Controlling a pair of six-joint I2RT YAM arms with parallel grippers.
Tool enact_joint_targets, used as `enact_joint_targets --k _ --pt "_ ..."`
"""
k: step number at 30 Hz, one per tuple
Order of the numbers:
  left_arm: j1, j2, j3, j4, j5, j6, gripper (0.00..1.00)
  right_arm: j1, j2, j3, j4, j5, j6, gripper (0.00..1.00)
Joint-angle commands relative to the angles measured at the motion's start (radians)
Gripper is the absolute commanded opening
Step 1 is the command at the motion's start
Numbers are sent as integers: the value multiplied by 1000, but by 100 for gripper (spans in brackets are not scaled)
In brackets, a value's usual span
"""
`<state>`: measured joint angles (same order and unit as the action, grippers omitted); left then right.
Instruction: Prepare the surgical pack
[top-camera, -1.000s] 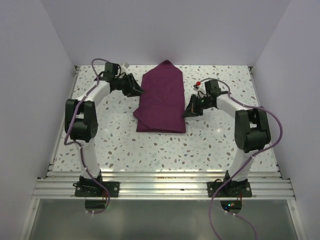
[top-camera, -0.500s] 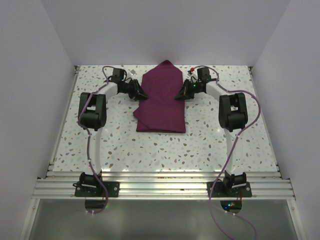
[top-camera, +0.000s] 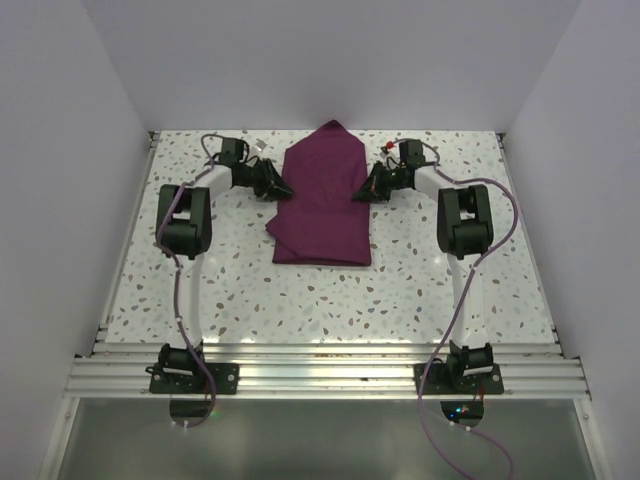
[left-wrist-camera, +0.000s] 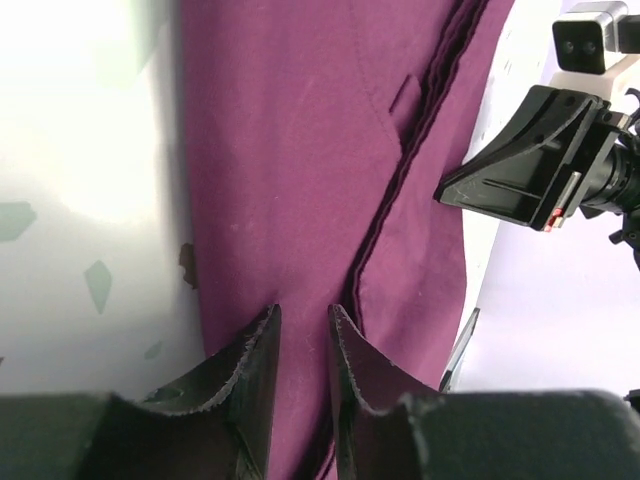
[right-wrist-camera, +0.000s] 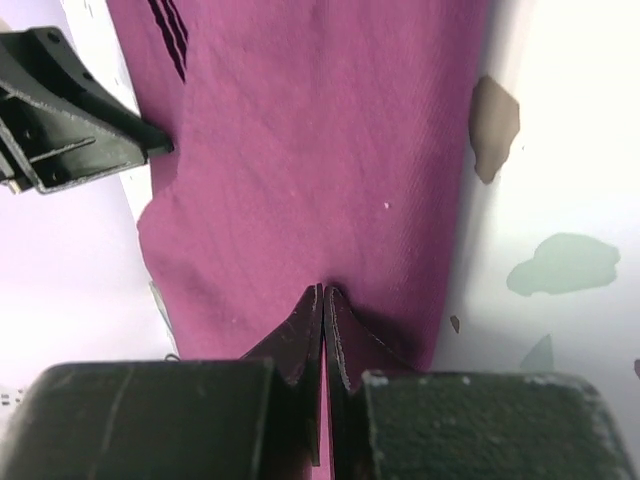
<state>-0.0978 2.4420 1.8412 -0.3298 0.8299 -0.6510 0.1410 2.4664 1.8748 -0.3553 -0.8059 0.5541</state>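
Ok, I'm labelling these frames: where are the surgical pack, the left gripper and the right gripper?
surgical pack (top-camera: 322, 205): top view, middle of cloth.
left gripper (left-wrist-camera: 303, 315): left wrist view, between fingertips.
right gripper (right-wrist-camera: 322, 292): right wrist view, between fingertips.

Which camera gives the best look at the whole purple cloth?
The top external view: it shows the cloth whole, with its full outline on the table. The left wrist view shows only a close stretch with layered edges; the right wrist view only a plain patch by its edge.
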Motion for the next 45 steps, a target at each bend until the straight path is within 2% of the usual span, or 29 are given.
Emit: enact_joint_targets --k 1,6,12,23,28,36,37,38,40,45 --pt "-6 -112 9 67 2 -2 29 0 -105 4 76 -6 53 0" --pt "-71 -147 -63 222 47 -85 27 11 -126 33 125 -12 118 0" --pt "-97 -133 -177 295 40 -150 24 14 -103 18 130 0 129 0" --pt "16 -37 -183 242 28 -125 22 -40 -40 -97 81 49 15 0" --pt "46 8 -120 157 18 -55 22 -70 -6 -95 21 89 -37 0" --pt "82 -12 -56 66 -17 39 25 -83 -98 -79 -42 223 -80 1" --pt "84 -21 -48 67 -28 47 28 -81 -113 -77 -24 243 -69 4" --pt "84 -38 -28 71 -38 53 30 -80 -144 -77 -13 257 -65 11" --pt "84 -58 -22 92 -81 65 34 -78 -162 -71 7 315 -53 16" --pt "86 -61 7 211 -144 13 44 -80 -141 1 22 366 -40 37"
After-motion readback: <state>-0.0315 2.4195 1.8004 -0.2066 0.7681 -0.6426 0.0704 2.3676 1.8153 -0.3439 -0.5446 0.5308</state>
